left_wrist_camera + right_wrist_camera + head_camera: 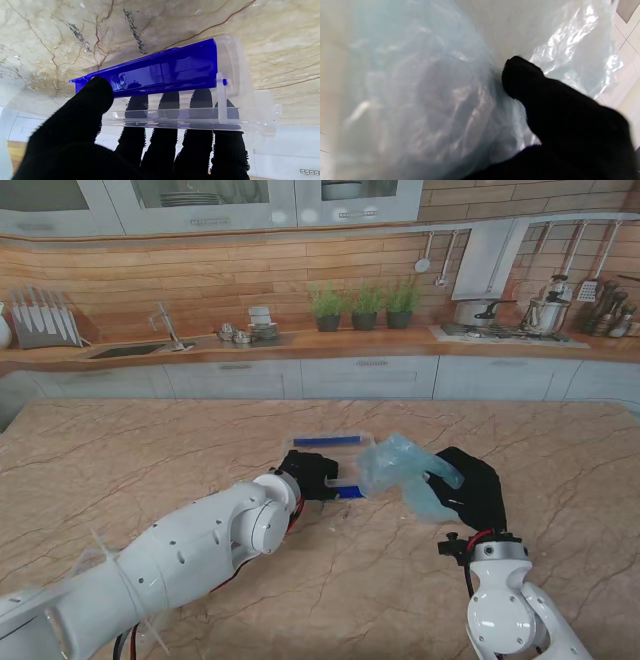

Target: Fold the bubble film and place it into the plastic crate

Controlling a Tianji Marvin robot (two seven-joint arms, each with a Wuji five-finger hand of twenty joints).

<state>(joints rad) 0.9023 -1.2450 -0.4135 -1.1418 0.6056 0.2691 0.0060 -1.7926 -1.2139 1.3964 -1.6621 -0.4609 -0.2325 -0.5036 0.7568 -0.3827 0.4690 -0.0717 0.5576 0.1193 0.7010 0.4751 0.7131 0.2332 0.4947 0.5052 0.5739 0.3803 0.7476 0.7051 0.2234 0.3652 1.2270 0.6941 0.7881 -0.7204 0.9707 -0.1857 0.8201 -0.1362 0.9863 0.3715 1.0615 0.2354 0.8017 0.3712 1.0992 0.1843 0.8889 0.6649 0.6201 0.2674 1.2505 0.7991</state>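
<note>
Bubble film [400, 465] in right hand [468, 485]

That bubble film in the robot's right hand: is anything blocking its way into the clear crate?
Nothing visible does. The right hand holds the bunched bubble film right at the crate's right edge. The left hand grips the crate's near wall, thumb outside, fingers reaching inside that wall, beside the path.

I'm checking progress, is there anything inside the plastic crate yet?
Not clearly. The bubble film is bunched in the right hand, over the plastic crate's right end. The left hand grips its near wall. The film hides part of the interior.
</note>
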